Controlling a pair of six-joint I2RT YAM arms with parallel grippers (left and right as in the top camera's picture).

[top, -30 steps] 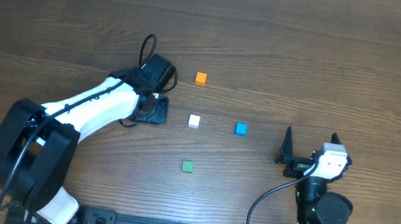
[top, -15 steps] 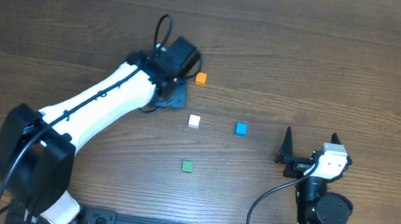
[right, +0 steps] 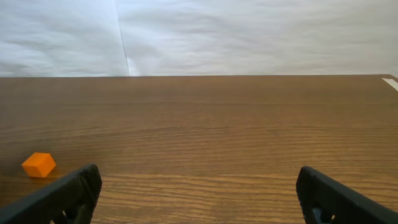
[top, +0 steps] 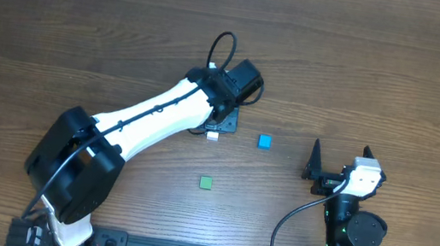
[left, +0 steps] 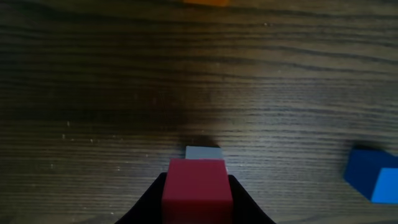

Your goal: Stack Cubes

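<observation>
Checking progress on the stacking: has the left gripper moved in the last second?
Yes. In the top view the left gripper, holding the red cube, has swung rightward: from left of the white cube to over it.

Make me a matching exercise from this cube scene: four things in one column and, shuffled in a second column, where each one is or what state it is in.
Things
1. red cube
2. white cube
3. green cube
4. right gripper

Places or states
A. open, holding nothing
B. on the table, the cube nearest the arm bases
C. clamped in the left gripper
D. on the table, partly covered by the left gripper in the top view

Pairs: 1-C, 2-D, 3-B, 4-A
</observation>
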